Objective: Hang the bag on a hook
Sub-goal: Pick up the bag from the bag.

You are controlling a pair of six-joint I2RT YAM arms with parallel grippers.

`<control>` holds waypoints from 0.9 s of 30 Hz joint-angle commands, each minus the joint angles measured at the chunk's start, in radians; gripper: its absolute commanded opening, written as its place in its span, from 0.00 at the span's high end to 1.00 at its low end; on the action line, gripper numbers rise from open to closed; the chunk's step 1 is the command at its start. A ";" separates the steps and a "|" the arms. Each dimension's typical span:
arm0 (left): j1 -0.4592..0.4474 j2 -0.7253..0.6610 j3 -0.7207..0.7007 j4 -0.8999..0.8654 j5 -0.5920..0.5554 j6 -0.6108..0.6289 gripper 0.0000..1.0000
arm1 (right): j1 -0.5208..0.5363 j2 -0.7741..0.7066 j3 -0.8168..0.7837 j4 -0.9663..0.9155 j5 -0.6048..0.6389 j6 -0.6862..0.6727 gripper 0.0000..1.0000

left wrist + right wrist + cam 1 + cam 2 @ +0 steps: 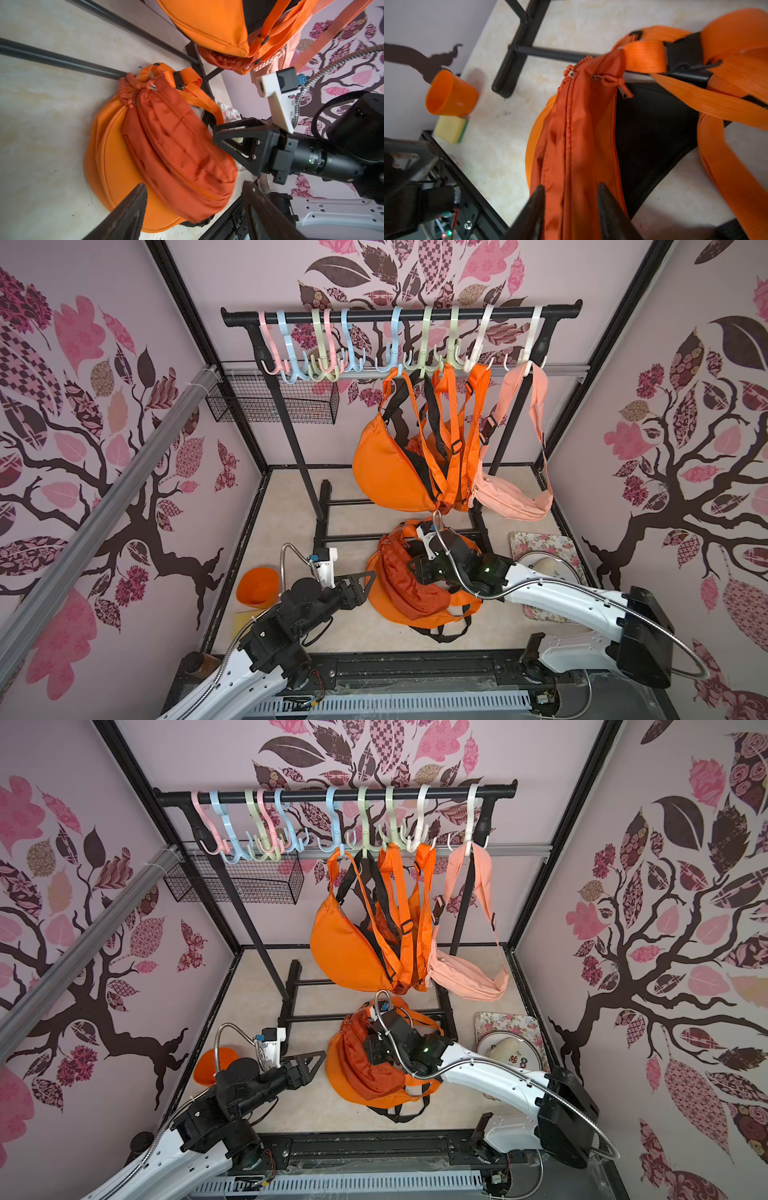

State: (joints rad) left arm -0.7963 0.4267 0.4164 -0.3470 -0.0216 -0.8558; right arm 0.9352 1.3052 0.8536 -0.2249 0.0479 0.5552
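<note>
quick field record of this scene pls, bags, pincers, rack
left pincer: open, empty, beside the rust bag
right pincer: jaws apart, just above the rust bag
rust bag: lying on an orange bag, unhung
rack: hanging orange bags, pink bag; free hooks remain
clutter: orange cup, yellow sponge
</note>
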 commanded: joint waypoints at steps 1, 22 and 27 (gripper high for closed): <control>0.005 0.047 -0.033 -0.008 0.001 0.004 0.25 | 0.002 -0.057 -0.031 -0.009 0.043 0.018 0.36; -0.011 0.674 0.119 0.190 0.091 0.029 0.27 | -0.194 -0.416 -0.271 -0.323 0.411 0.213 0.16; -0.012 0.729 0.125 0.227 0.095 0.021 0.32 | -0.253 -0.398 -0.325 -0.302 0.366 0.240 0.19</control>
State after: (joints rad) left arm -0.8055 1.1351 0.4976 -0.1726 0.0719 -0.8265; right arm 0.7090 0.8993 0.5392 -0.5152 0.4187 0.7509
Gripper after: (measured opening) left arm 0.685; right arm 0.812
